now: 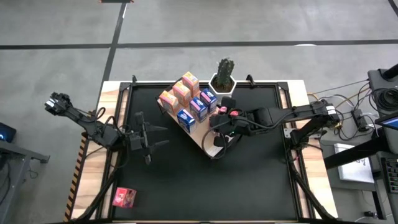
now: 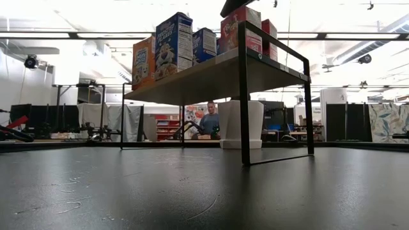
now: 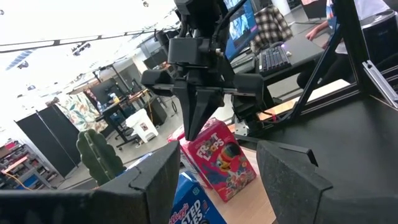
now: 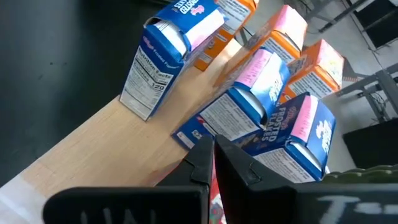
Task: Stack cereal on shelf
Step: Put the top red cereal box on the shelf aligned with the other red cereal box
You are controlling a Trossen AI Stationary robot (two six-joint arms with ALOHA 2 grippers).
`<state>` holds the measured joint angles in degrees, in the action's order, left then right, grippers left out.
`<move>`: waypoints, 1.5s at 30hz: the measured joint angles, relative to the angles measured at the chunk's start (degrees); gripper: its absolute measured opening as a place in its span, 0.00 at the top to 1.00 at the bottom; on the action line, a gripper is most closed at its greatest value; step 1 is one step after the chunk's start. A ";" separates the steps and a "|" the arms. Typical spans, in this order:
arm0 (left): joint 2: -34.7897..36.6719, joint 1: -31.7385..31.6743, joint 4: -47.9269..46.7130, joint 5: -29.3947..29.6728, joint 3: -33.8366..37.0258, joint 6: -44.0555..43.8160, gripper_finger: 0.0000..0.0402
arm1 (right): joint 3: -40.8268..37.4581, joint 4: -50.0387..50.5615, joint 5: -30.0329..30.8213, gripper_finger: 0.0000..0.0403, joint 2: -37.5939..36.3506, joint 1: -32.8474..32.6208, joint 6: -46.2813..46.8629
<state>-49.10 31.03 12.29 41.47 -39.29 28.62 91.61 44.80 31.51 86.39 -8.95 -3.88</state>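
The shelf is a light-wood board on black legs, standing slantwise at mid-table. Several cereal boxes stand upright on it: orange and pink ones, blue ones and two red ones at its right end. My right gripper is shut and points down at one red box's top; the right wrist view shows the shut fingers over the board. My left gripper hangs open over the black tabletop left of the shelf, holding nothing. Another red box lies on the black tabletop at its near-left corner. My right gripper's shut fingertips stand at one red box's top edge, coming from above and slanting down. I cannot tell whether they touch it. The box stands upright on the shelf.
A cactus in a white pot stands at the table's far edge behind the shelf. Free black tabletop lies near and right of the shelf. Beyond the table a person sits in the room.
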 joint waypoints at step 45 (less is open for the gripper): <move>0.00 0.02 -0.09 -0.04 0.00 0.04 0.51 | 2.64 12.28 -4.44 0.98 -0.11 -5.79 9.17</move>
<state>-49.10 31.05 12.21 41.43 -39.29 28.67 94.26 57.08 27.07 86.28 -14.74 5.29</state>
